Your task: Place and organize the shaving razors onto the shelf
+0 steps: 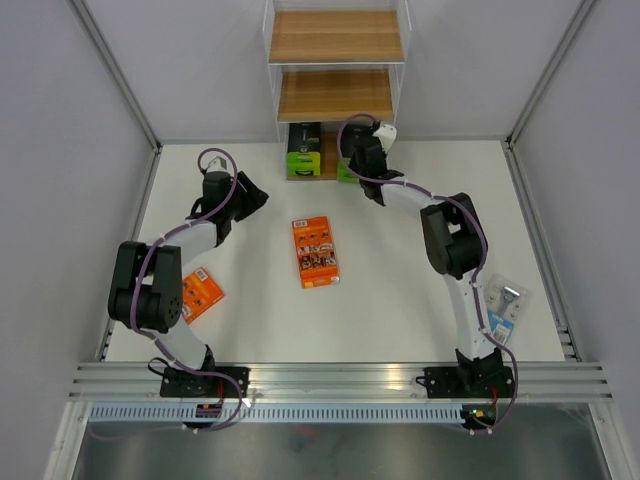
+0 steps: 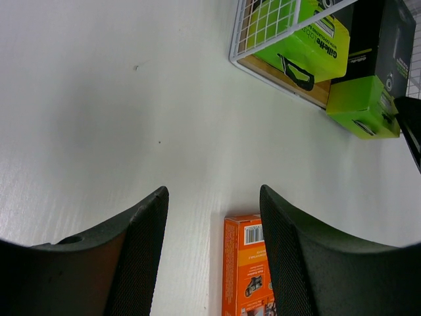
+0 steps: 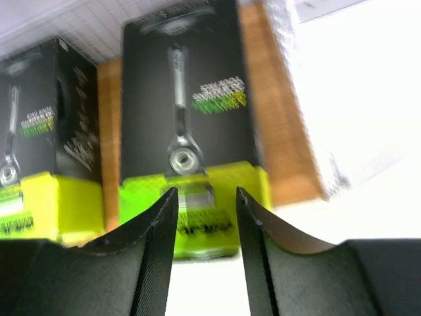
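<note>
The shelf (image 1: 336, 40) stands at the back middle. Two green-and-black razor packs lie on its bottom board (image 3: 276, 112): one (image 1: 304, 150) on the left, the other (image 3: 187, 118) just ahead of my right gripper (image 1: 352, 162), which is open and holds nothing. Its fingertips (image 3: 206, 194) sit just short of that pack's green end. One orange pack (image 1: 316, 251) lies flat mid-table. My left gripper (image 1: 254, 196) is open and empty, and that orange pack (image 2: 248, 270) shows below its jaws. A second orange pack (image 1: 201, 291) lies by the left arm. The light blue pack (image 1: 504, 304) lies at the right.
Grey walls enclose the white table (image 1: 400, 300) on three sides. The shelf's white wire side (image 2: 260, 23) shows in the left wrist view, with both green packs (image 2: 312, 46) behind it. The upper two shelf boards (image 1: 335, 95) carry nothing.
</note>
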Robot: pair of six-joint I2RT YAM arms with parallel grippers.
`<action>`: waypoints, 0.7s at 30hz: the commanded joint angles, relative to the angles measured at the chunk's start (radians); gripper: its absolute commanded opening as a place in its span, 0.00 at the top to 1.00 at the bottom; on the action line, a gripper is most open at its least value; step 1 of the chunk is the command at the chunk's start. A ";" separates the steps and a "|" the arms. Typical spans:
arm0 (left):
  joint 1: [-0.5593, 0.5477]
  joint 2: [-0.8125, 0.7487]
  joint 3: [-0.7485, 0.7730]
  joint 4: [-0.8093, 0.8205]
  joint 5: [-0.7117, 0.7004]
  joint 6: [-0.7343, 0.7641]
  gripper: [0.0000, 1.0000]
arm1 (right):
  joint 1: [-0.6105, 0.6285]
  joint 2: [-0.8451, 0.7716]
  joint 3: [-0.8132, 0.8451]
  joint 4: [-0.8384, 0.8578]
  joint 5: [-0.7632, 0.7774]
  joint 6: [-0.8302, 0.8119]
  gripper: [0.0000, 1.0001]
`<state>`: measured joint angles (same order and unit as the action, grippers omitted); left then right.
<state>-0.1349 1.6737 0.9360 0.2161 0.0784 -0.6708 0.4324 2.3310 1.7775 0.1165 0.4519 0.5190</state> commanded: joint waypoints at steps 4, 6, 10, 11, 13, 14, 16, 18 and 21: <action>0.001 -0.072 0.012 0.023 0.038 0.036 0.37 | -0.018 -0.246 -0.216 0.073 -0.088 -0.065 0.47; 0.000 -0.084 0.001 0.023 0.043 0.036 0.37 | -0.011 -0.300 -0.254 0.089 -0.096 -0.086 0.44; -0.005 -0.115 -0.016 0.017 0.052 0.036 0.37 | 0.022 -0.355 -0.292 0.075 -0.107 -0.080 0.45; -0.005 -0.129 -0.022 0.014 0.052 0.037 0.36 | 0.026 -0.363 -0.317 0.075 -0.102 -0.077 0.45; -0.005 -0.140 -0.025 -0.004 0.055 0.048 0.36 | 0.042 -0.371 -0.337 0.077 -0.102 -0.062 0.48; -0.005 -0.147 -0.026 -0.010 0.055 0.053 0.36 | 0.045 -0.369 -0.354 0.078 -0.104 -0.056 0.48; -0.005 -0.158 -0.034 -0.024 0.060 0.065 0.36 | 0.052 -0.357 -0.374 0.103 -0.127 -0.047 0.48; -0.005 -0.175 -0.045 -0.035 0.060 0.073 0.36 | 0.063 -0.325 -0.375 0.106 -0.122 -0.054 0.48; -0.005 -0.193 -0.055 -0.047 0.060 0.085 0.35 | 0.075 -0.262 -0.336 0.077 -0.098 -0.089 0.47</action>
<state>-0.1371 1.5253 0.8936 0.1856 0.1158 -0.6380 0.5007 2.0109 1.4151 0.1883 0.3428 0.4580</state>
